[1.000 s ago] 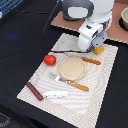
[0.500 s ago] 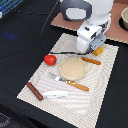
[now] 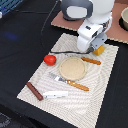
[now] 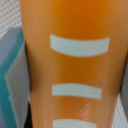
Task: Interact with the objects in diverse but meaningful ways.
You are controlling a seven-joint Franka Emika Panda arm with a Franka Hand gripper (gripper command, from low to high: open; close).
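Observation:
My gripper (image 3: 95,47) stands at the far corner of the striped placemat (image 3: 100,95), shut on the yellow-orange bread block (image 3: 100,49), whose end sticks out below the fingers. In the wrist view the bread block (image 4: 70,65) with its white stripes fills the picture and lies against one grey-teal finger pad (image 4: 12,75); a sliver of the other finger shows at the right edge. A tan plate (image 3: 73,68) sits mid-mat with a red tomato (image 3: 49,59) beside it. An orange-handled knife (image 3: 91,61) and fork (image 3: 68,82) flank the plate. A sausage stick (image 3: 34,90) and a white fish-like piece (image 3: 55,93) lie near the front.
The mat lies on a dark tabletop (image 3: 20,45). Behind it is a brown board (image 3: 120,32) with a bowl (image 3: 124,17) at the exterior view's right. A black cable (image 3: 50,30) runs across the table toward the arm.
The arm has barely moved; the gripper stays at the bread block in the same corner of the mat. The other pieces lie as before.

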